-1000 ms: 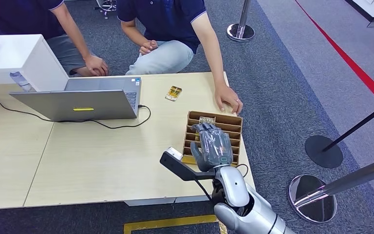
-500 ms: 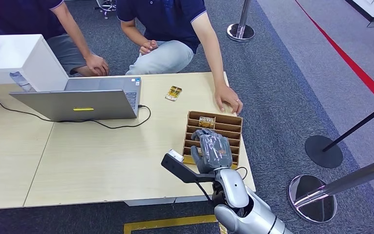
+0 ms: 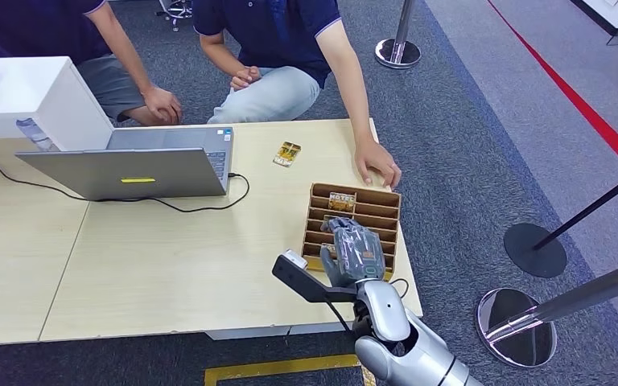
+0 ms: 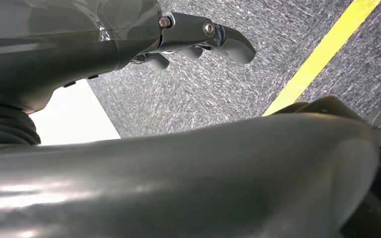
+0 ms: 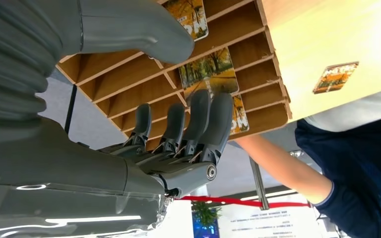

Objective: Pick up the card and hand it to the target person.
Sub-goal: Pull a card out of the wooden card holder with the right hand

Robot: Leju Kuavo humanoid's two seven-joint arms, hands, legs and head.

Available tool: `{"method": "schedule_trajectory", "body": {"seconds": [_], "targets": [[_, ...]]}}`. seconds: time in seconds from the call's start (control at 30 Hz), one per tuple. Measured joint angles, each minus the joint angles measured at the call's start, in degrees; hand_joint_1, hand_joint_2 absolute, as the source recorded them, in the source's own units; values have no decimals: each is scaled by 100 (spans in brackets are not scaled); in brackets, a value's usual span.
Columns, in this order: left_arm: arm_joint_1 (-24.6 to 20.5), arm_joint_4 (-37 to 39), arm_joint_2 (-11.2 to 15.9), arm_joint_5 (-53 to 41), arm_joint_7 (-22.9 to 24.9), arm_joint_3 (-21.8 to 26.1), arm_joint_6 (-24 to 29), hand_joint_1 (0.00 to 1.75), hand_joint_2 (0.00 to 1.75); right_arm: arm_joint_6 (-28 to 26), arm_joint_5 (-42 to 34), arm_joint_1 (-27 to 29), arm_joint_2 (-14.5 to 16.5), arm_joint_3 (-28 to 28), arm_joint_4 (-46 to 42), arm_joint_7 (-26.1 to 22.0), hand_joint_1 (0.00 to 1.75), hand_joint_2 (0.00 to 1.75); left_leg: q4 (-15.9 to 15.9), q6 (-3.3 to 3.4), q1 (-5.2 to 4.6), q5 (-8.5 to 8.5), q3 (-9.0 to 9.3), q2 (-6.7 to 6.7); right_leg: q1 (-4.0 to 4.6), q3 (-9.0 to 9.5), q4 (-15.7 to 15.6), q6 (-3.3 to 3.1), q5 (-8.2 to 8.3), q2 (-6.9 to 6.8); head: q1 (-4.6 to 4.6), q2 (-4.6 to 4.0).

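- Right hand (image 3: pixel 354 251) hovers over the wooden rack (image 3: pixel 380 203), lower centre of the head view, fingers apart and holding nothing
- Next, lower onto one card (image 5: pixel 209 71); pinch only its edge

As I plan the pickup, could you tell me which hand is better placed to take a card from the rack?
Probably the right hand: it hovers over the rack; the left hand hangs above carpet.

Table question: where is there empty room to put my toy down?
The big bare patch of table lies in front of the laptop, left of the wooden card rack. Another lies between the laptop and the loose card. It is crowded at the rack, under the right robot hand and near a person's hand.
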Motion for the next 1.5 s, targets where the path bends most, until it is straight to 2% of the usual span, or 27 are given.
{"method": "schedule_trajectory", "body": {"seconds": [0.9,1.13,1.5], "targets": [[0,0,0,0,0,0,-1,0,0,-9,-4,-2,3,0,14,-2,105,175,0,0,0,0,0,0,0,0,0,0,0,0,0,0],[0,0,0,0,2,-2,-1,0,0,-24,-4,-19,18,0,65,-9,112,175,0,0,0,0,0,0,0,0,0,0,0,0,0,0],[0,0,-2,15,2,-2,0,0,0,-31,-4,-48,34,0,173,-11,110,175,0,0,0,0,0,0,0,0,0,0,0,0,0,0]]}}
